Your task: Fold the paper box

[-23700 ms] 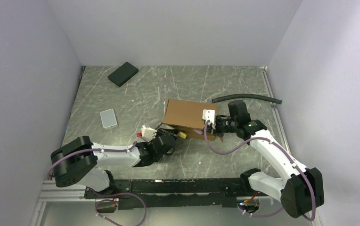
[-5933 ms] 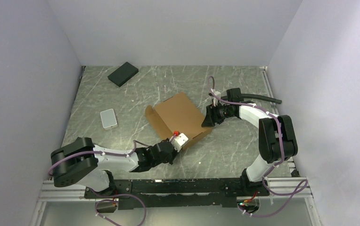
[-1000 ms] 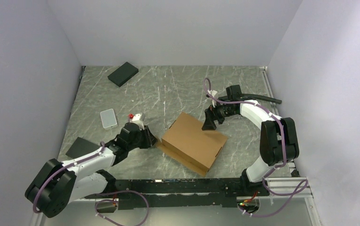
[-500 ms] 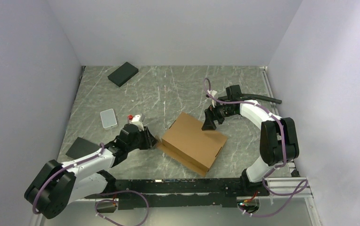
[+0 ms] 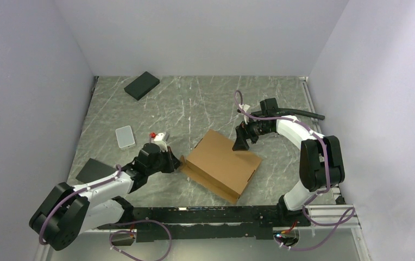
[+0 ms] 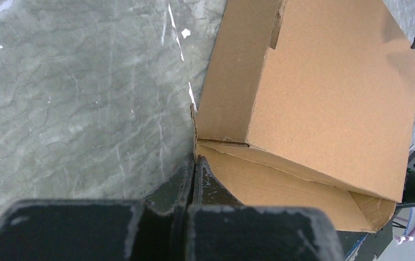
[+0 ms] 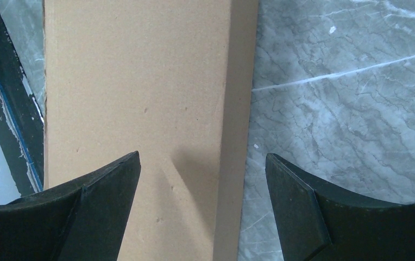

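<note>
Paper box (image 5: 224, 163) lay closed but for one side flap, centre of surface (image 5: 194, 103). The left wrist view showed left gripper (image 6: 194, 163) pinching a flap edge at the box's 9 o'clock. Right gripper (image 7: 202, 157) spread wide over the 1 o'clock edge.

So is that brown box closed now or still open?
Mostly closed: the paper box has its lid lying flat on top, but the left wrist view shows an open gap along one side.

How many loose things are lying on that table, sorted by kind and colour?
brown cardboard box: 1
black flat pads: 2
black tube: 1
pale grey flat case: 1
Total: 5
</note>
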Controlling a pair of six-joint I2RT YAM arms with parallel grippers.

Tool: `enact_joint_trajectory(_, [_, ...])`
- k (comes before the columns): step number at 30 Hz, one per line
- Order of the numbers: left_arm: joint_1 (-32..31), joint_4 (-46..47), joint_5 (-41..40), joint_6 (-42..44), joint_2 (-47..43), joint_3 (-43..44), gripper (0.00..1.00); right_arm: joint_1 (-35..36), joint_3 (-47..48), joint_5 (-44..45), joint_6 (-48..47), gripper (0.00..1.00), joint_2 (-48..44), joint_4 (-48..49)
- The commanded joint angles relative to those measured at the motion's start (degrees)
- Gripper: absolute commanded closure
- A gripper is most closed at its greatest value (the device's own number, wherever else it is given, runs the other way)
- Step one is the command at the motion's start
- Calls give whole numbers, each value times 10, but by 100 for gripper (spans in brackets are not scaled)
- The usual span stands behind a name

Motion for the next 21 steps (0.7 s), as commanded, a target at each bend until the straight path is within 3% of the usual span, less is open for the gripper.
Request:
enact_joint_trajectory(1, [-1, 40, 18, 31, -24, -7, 100, 2, 0, -14, 1, 12, 0, 14])
enact_joint_trajectory(13, [-19, 74, 27, 54, -28, -29, 100, 14, -7, 18, 35, 13, 11, 43])
enact_joint_trajectory(21, [-35, 74, 8, 72, -24, -30, 100, 16, 0, -23, 102, 10, 35, 84])
